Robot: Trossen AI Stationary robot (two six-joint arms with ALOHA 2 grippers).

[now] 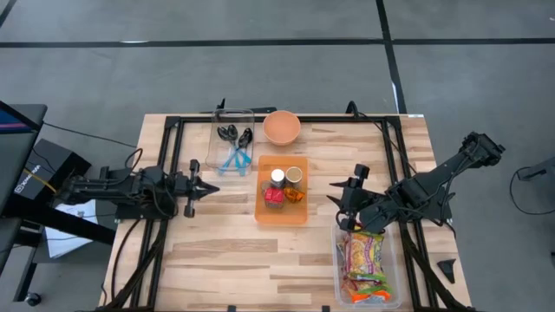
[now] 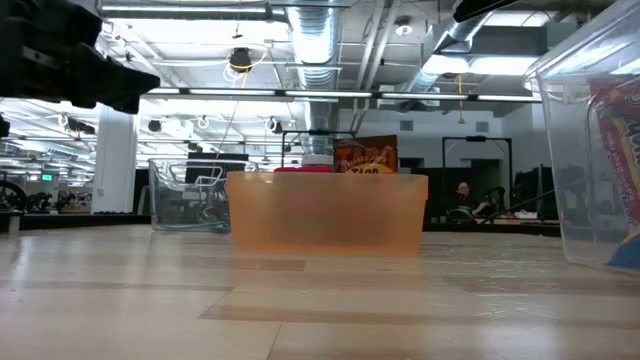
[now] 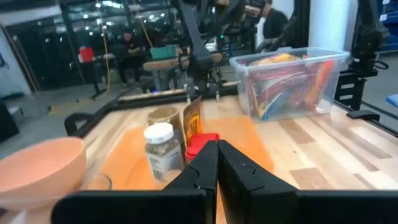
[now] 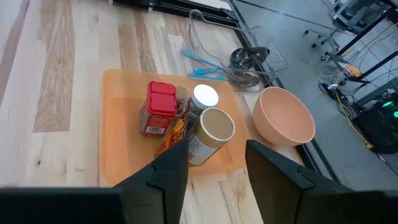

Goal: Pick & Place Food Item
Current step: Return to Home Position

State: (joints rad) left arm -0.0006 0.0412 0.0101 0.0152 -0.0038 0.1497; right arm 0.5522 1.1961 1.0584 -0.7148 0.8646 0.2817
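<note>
Showing orange seasoning pack (image 1: 297, 197) standing inside orange bin (image 1: 282, 217), among jars (image 1: 277, 176). Placing left gripper (image 1: 214, 187) left of bin, fingers (image 3: 205, 168) pressed together, empty; right gripper (image 1: 336, 194) right of bin, fingers (image 4: 168, 171) spread apart, empty. Returning home well by lifting first, then drawing straight away from bin, avoiding its walls.

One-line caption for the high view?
Left end effector shut, right end effector open, flanking the filled orange bin.

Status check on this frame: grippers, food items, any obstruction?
Left gripper shut, empty, left of orange bin. Right gripper open, empty, on its right. Jars in orange bin; blue spoons in transparent bin. No obstruction seen.
</note>
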